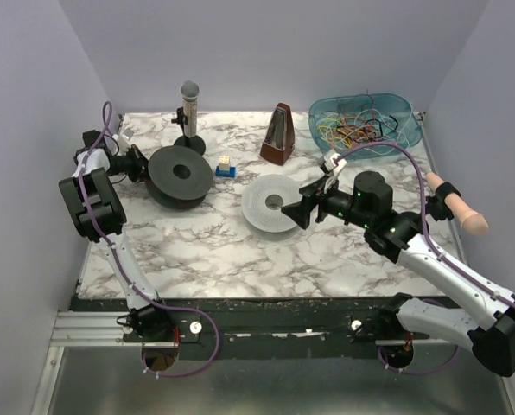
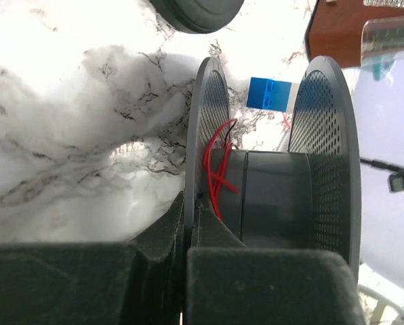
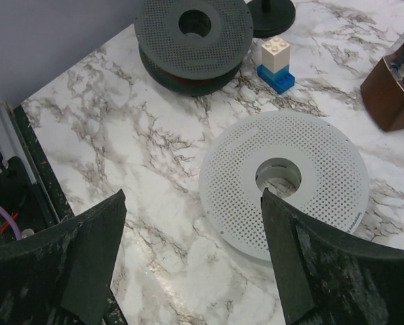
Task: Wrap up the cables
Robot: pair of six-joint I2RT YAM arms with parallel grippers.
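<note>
**A:** Where are the cables [image 1: 359, 121]?
**B:** Most of them are a loose multicoloured tangle in the blue basket [image 1: 404, 108], far right. A few red strands [image 2: 215, 169] lie on the hub of the dark spool [image 1: 181, 175], far left.
**A:** How will they handle?
**B:** Probably light, limp and springy, and likely to snag each other. The robot would do best to pinch one free end, not the middle of the tangle.
**A:** And its claws?
**B:** The left gripper [image 2: 190, 223] is clamped on the dark spool's flange. The right gripper [image 3: 192, 203] gapes wide and holds nothing, above the white spool [image 3: 283, 183].
**A:** Anything in the way?
**B:** The metronome [image 1: 280, 134] stands just left of the basket. A toy block [image 1: 225, 166] and a microphone [image 1: 189, 108] sit near the dark spool.
</note>
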